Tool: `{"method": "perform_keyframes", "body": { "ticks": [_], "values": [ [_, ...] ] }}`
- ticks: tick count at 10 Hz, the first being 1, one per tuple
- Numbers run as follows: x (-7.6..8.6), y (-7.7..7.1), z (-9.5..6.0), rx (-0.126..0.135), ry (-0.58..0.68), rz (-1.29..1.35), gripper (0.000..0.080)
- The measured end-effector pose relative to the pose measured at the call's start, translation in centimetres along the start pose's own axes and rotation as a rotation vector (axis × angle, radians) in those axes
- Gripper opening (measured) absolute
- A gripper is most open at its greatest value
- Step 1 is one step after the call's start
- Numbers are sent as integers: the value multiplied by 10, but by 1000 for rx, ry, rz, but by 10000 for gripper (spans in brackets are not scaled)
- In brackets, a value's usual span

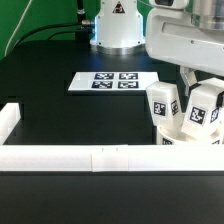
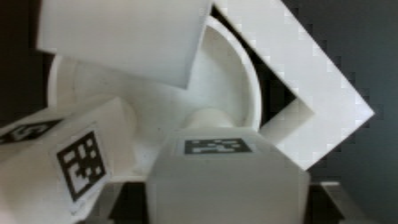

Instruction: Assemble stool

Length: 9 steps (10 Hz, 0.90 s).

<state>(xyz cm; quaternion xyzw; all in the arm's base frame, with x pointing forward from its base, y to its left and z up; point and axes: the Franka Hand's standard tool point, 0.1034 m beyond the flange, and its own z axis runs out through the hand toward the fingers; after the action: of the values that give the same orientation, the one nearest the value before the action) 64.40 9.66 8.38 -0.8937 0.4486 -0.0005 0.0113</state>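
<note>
pincer (image 1: 200, 78) closed on leg block (image 1: 206, 108), above seat (image 1: 190, 132), by rail (image 1: 60, 158).

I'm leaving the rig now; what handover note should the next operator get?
Gripper: shut, low over the stool parts; it grips a leg block.
Seat: by the corner of the rails, at the exterior view's right.
Legs: two stand up from the seat, tags showing.
Marker board: behind, untouched.
Done: apparently two legs placed.
Left: third leg, in the gripper; check seating.
</note>
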Motion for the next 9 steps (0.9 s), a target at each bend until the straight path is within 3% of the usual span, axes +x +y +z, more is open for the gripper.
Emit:
{"method": "perform_keyframes", "body": {
  "ticks": [1, 4, 9],
  "values": [
    [0, -2, 1, 12, -1, 173, 337],
    [-2, -3, 2, 79, -35, 569, 337],
    [-2, -5, 2, 77, -47, 882, 337]
  ]
}}
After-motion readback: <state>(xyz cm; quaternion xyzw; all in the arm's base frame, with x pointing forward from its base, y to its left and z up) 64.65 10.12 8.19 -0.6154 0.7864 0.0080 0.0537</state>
